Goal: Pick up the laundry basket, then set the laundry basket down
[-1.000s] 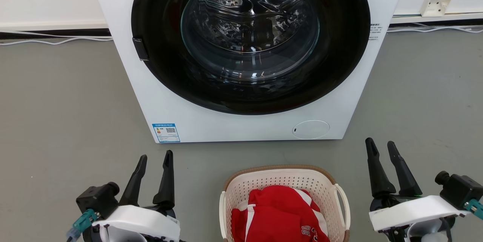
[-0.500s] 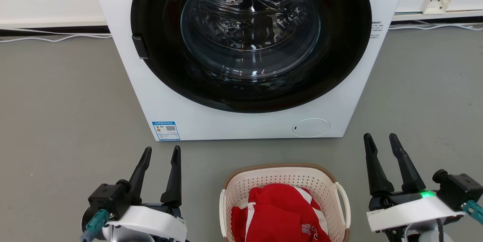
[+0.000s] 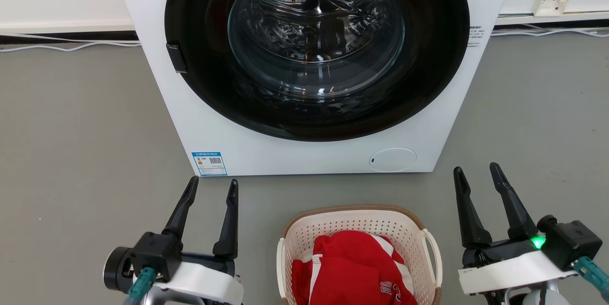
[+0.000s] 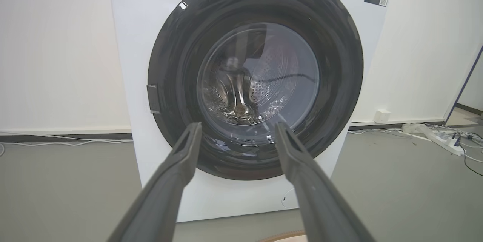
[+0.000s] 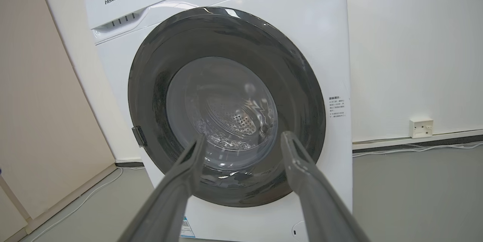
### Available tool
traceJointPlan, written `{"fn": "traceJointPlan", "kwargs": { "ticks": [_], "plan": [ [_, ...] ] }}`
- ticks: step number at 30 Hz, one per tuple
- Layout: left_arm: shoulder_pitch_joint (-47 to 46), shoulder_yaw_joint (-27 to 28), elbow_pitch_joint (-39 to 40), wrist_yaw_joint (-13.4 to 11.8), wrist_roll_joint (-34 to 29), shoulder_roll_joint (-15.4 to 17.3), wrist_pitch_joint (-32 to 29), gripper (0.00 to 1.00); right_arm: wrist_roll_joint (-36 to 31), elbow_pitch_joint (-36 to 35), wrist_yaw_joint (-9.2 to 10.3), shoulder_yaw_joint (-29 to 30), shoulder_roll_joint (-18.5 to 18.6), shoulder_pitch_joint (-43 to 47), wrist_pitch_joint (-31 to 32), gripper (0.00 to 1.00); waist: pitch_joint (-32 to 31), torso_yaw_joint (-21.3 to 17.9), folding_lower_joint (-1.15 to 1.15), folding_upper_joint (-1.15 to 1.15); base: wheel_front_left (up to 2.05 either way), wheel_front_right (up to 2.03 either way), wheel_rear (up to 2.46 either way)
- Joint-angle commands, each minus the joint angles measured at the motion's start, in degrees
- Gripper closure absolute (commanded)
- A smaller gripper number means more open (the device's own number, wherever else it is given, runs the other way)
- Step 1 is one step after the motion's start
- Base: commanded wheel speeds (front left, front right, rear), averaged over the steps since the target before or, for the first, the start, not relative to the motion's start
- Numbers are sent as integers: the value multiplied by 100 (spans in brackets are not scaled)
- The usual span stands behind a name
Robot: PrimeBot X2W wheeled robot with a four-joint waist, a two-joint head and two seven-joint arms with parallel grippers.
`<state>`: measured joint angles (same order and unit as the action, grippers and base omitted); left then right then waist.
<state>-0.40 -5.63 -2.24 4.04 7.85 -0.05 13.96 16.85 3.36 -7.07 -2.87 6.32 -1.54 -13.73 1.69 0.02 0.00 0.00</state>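
Head view, left to right: left gripper point(image 3: 213, 181) spread wide, empty, near left; laundry basket point(image 3: 354, 223) sits on the floor point(image 3: 71, 152) between both arms, just near of the washing machine point(image 3: 295, 157), red garment point(image 3: 352, 267) inside; right gripper point(image 3: 476, 168) spread wide, empty. Arms flank the loop handles point(image 3: 434, 257), likely staging a two-sided lift.

Glossy, smooth white casing on the washing machine point(image 3: 285, 157); shiny black door ring point(image 3: 200, 81) around clear, reflective glass point(image 3: 316, 72); bright perforated metal drum point(image 3: 304, 5) behind. Cream perforated plastic, satin-smooth, for the laundry basket point(image 3: 352, 226), with a brown woven-look rim point(image 3: 352, 209). Soft red and white cloth garment point(image 3: 347, 267) inside. Matt, smooth grey floor point(image 3: 71, 152). Matt dark, plastic-looking fingers point(image 3: 227, 229) on left hand point(image 3: 213, 181) and right hand point(image 3: 476, 167)
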Motion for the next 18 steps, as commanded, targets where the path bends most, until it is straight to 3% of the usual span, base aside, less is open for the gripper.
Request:
{"fn": "traceJointPlan", "kwargs": {
  "ticks": [1, 18],
  "plan": [
    [-147, 125, 202, -54, -194, 9, 79, 0, -175, -178, -41, -138, 70, -275, -103, 0, -3, 0, 0, 0, 0, 0, 0],
    [-177, 124, 156, -126, -197, 10, 104, 0, -326, -13, -42, -1, 43, -326, -127, 0, 150, -41, 0, 0, 0, 0, 0]
  ]
}}
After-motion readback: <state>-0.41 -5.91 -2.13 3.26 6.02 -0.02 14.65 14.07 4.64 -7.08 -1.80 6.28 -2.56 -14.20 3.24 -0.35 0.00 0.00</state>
